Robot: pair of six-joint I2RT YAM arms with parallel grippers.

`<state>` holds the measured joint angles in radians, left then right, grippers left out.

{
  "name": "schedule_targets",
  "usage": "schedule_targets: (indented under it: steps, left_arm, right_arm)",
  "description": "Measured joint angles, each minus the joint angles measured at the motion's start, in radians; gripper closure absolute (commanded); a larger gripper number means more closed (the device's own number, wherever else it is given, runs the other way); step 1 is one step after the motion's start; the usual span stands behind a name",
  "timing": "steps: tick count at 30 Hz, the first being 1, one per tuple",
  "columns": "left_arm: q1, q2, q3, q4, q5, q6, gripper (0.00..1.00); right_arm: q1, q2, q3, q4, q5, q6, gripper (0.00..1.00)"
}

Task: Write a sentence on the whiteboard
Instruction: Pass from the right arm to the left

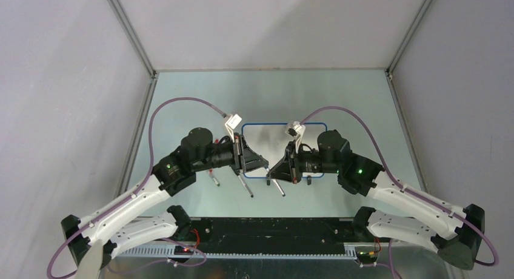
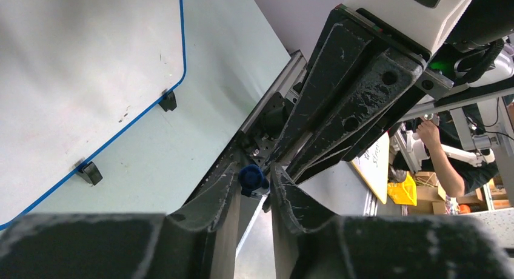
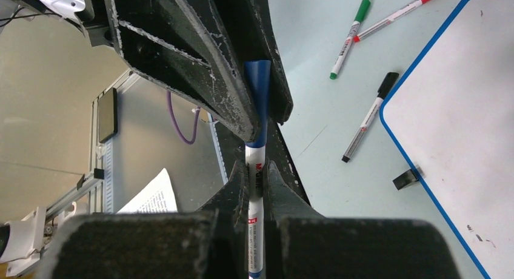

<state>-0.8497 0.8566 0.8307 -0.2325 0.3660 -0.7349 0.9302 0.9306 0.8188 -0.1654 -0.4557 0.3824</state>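
The whiteboard [image 1: 267, 136] lies flat at mid-table, white with a thin blue rim; no sentence shows on the parts of it in view [image 2: 79, 67] [image 3: 460, 127]. Both grippers meet tip to tip over its near edge. My right gripper [image 3: 256, 170] is shut on the white barrel of a blue marker [image 3: 255, 154], which points away from it. The marker's blue cap [image 3: 259, 85] sits pinched between the fingers [image 3: 200, 67] of my left gripper [image 2: 253, 179]. In the left wrist view only the cap's end [image 2: 253, 178] shows, with the right gripper [image 2: 363, 79] behind it.
Green [image 3: 348, 39], red [image 3: 400, 12] and black [image 3: 370, 118] markers lie loose on the pale green table left of the board. Two black clip feet [image 2: 168, 101] [image 2: 91, 173] stick out from the board's near edge. Grey walls enclose the table.
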Motion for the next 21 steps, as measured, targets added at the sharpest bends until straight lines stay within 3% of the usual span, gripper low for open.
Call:
schedule_targets:
  steps: [2,5,6,7,9,12,16,21]
  left_arm:
    - [0.002,0.000,0.000,0.000,0.005,0.002,0.79]
    - [0.004,0.000,0.000,0.010,0.014,0.000,0.97]
    - [0.004,0.000,0.000,0.013,0.017,0.000,0.99]
    - [0.004,0.000,0.000,0.014,0.023,0.002,1.00]
    - [0.004,0.000,0.000,0.014,0.023,0.002,1.00]
    - [0.006,-0.008,-0.010,0.025,0.015,0.001,1.00]
    - [0.037,-0.056,-0.066,0.068,0.004,-0.035,1.00]
    - [0.107,-0.119,-0.130,0.194,0.006,-0.147,1.00]
  right_arm:
    - [0.000,0.007,0.005,-0.001,-0.004,-0.001,1.00]
    - [0.000,0.011,0.009,-0.001,-0.005,-0.010,1.00]
    - [0.000,0.013,0.009,0.000,-0.005,-0.012,0.94]
    - [0.000,0.014,0.010,-0.001,-0.005,-0.016,0.76]
    - [0.000,0.015,0.010,-0.001,-0.004,-0.024,0.53]
    - [0.000,0.013,0.010,-0.002,0.003,-0.020,0.35]
    - [0.000,-0.016,0.006,0.007,0.045,-0.003,0.22]
    - [0.000,-0.137,-0.084,0.127,0.136,0.055,0.19]
